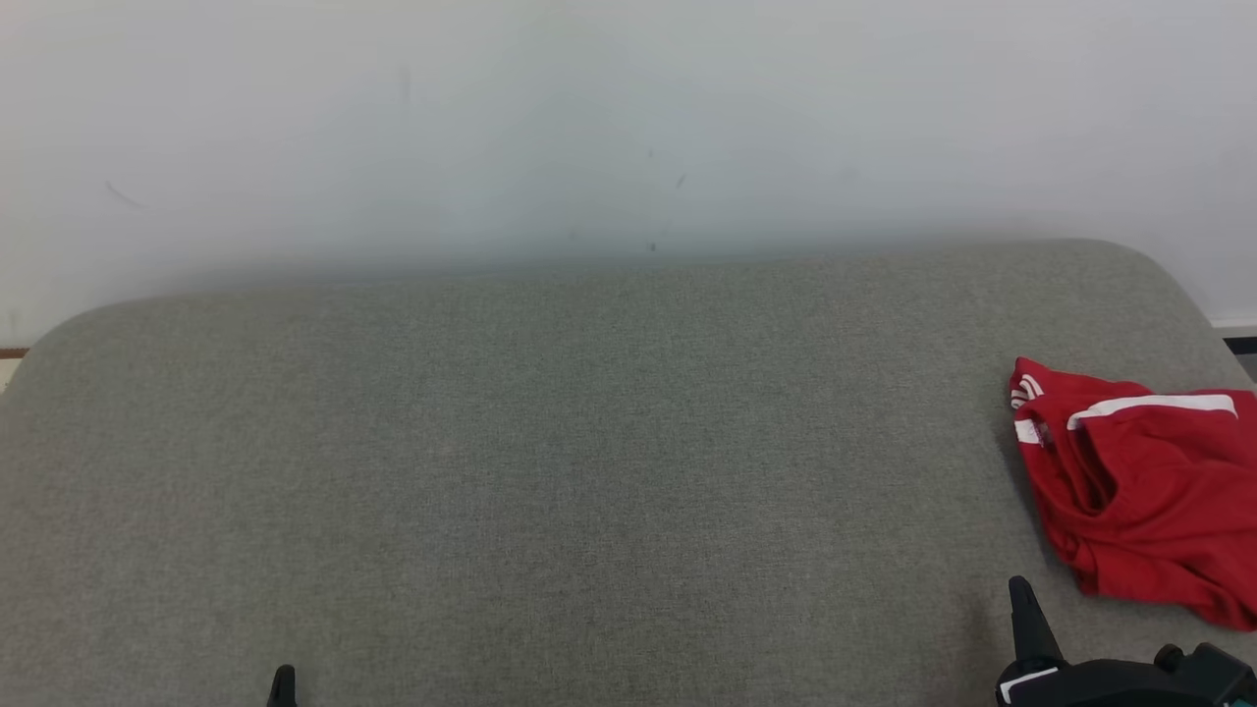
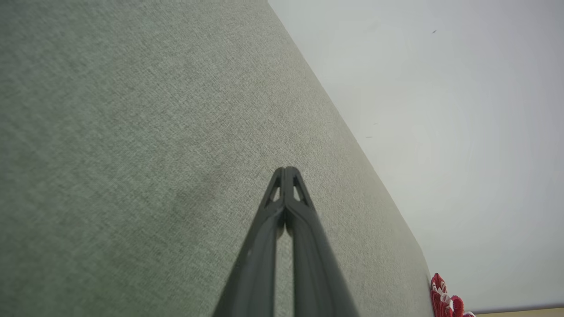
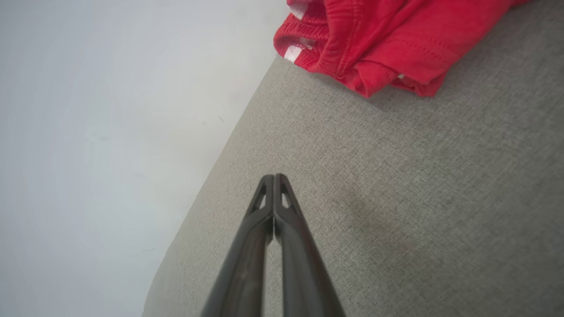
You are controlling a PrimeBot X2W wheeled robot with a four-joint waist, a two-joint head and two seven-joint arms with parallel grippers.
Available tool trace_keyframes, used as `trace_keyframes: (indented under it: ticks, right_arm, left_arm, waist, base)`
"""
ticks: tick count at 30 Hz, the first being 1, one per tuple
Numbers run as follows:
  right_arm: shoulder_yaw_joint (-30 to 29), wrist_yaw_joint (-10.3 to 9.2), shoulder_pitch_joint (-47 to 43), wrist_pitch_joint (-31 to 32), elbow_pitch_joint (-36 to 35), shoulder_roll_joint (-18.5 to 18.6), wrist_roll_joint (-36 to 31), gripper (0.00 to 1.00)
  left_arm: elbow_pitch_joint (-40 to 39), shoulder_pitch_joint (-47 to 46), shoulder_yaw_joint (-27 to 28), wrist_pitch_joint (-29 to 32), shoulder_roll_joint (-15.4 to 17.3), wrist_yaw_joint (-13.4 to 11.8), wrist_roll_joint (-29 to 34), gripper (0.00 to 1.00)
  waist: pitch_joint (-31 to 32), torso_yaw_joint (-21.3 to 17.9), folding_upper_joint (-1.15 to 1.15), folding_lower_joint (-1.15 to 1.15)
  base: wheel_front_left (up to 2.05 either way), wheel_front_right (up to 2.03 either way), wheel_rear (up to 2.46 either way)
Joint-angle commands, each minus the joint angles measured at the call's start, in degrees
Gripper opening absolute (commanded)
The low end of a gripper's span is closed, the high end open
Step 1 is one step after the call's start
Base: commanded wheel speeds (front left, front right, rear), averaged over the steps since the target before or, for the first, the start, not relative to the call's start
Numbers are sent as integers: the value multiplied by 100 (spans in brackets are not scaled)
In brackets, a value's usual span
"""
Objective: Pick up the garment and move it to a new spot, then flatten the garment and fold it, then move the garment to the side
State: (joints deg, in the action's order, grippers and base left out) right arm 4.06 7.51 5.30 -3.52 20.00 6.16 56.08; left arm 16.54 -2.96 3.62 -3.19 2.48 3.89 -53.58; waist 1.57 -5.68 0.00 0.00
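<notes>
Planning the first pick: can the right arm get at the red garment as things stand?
Probably yes: the red garment lies close ahead of the shut right gripper, with bare grey surface between them.

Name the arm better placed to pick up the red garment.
Right. The red garment lies bunched at the right end of the grey cushion, just ahead of the right pincer, shut and empty. The left pincer, also shut, sits far across the cushion from it.
</notes>
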Motion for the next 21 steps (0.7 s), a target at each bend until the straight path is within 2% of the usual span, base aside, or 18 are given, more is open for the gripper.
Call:
trace_keyframes:
  ticks: [1,21]
  right_arm:
    - [-69,-1,129,54,-83,-7,214,0]
    - [-399,0,181,379,-209,-96,1427,0]
  left_arm:
    - [-70,-152,48,46,38,27,-223,0]
    - [-97,-256,128,353,45,152,-1497,0]
  waist:
    - [-6,18,0,0]
    - [-54,172,0,0]
  base:
    - [0,0,0]
    - [0,0,0]
